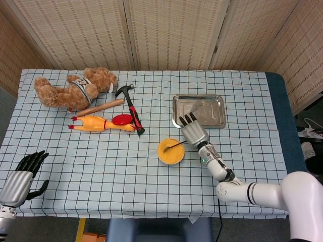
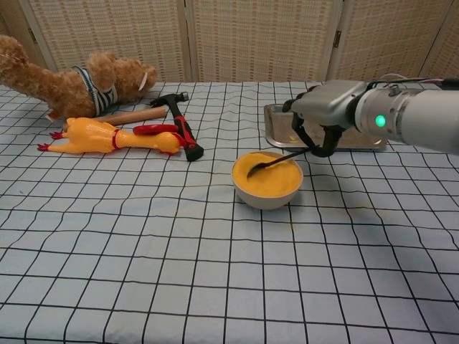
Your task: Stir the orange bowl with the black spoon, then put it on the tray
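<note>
The orange bowl [image 1: 170,152] [image 2: 267,178] stands near the middle of the checked table. My right hand [image 1: 193,132] [image 2: 320,115] hovers just right of it and grips the handle of the black spoon [image 1: 174,146] [image 2: 269,163], whose tip dips into the bowl. The metal tray [image 1: 199,111] [image 2: 326,134] lies behind the right hand. My left hand [image 1: 21,176] hovers at the near left table edge, fingers apart, holding nothing; only the head view shows it.
A teddy bear [image 1: 73,88] [image 2: 75,84], a wooden-handled tool [image 1: 101,107], a rubber chicken [image 1: 101,124] [image 2: 111,137], a red disc [image 1: 121,119] and a red-and-black hammer [image 1: 131,108] [image 2: 181,123] lie at the far left. A folding screen stands behind the table.
</note>
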